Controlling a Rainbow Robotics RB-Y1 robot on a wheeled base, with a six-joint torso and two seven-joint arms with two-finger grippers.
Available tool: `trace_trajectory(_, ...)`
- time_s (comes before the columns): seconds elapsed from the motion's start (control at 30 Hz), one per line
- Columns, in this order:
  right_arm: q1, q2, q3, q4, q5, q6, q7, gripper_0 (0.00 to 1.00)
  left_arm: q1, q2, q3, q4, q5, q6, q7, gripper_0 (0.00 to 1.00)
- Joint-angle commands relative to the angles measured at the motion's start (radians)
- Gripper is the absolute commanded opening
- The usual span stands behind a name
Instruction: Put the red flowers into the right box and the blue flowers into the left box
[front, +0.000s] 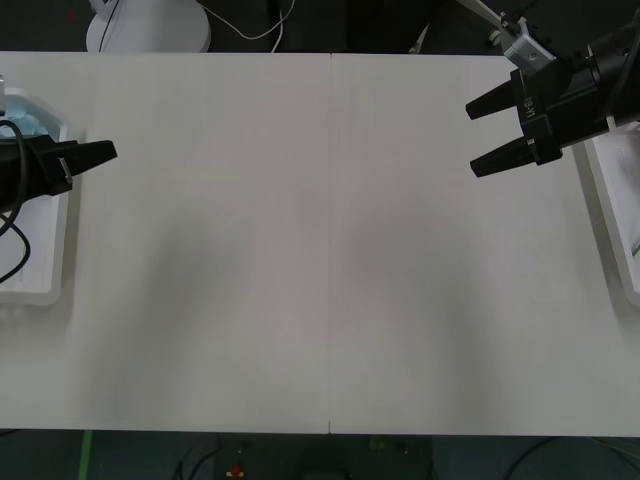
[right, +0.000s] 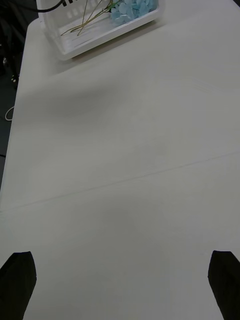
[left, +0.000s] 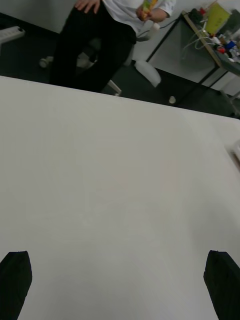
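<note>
The right gripper (front: 483, 135) hangs over the table (front: 330, 250) near its right end, and its two black fingers (front: 490, 102) are spread wide apart with nothing between them. From its own wrist camera the fingertips (right: 17, 280) sit at the two corners, bare white tabletop in the gap, touching nothing. Just behind that gripper, toward the table's right edge, lies the right box (front: 612, 215), a white tray of which a strip of rim and floor is in view; what lies inside it I cannot tell from here.

Across on the other side, the left gripper (front: 100, 152) hovers at the left end, its tip pointing toward the middle of the table. In the front view the fingers overlap, but the left wrist camera shows them (left: 15, 282) parted to the corners, wide open and empty, with plain table between them. Directly under and behind that gripper is the left box (front: 45, 270), a shallow white tray. The right wrist camera looks straight across at it (right: 100, 35): the blue flowers (right: 131, 10) are bunched in one end of that tray, thin stems (right: 82, 25) trailing along its floor. Both grippers are well apart, with the whole middle of the table between them.
</note>
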Motion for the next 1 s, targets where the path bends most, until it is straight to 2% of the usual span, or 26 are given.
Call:
trace_trajectory(0.03, 0.003, -0.040, -0.029, -0.026, -0.014, -0.008, -0.007, 1.00, -0.031, 0.076, -0.136, -0.016, 0.165, 0.009, -0.184, 1.00)
trace_trajectory(0.23, 0.003, -0.040, -0.029, -0.026, -0.014, -0.008, -0.007, 1.00, -0.066, 0.153, -0.304, -0.016, 0.373, -0.006, -0.380, 1.00)
trace_trajectory(0.4, 0.003, -0.040, -0.029, -0.026, -0.014, -0.008, -0.007, 1.00, -0.141, 0.173, -0.411, -0.016, 0.418, -0.029, -0.521, 1.00)
trace_trajectory(0.63, 0.003, -0.040, -0.029, -0.026, -0.014, -0.008, -0.007, 1.00, -0.327, 0.216, -0.632, -0.019, 0.547, -0.146, -0.620, 1.00)
trace_trajectory(0.77, 0.003, -0.040, -0.029, -0.026, -0.014, -0.008, -0.007, 1.00, -0.341, 0.207, -0.679, -0.044, 0.550, -0.204, -0.619, 1.00)
trace_trajectory(1.0, 0.003, -0.040, -0.029, -0.026, -0.014, -0.008, -0.007, 1.00, -0.339, 0.204, -0.690, -0.044, 0.545, -0.178, -0.620, 1.00)
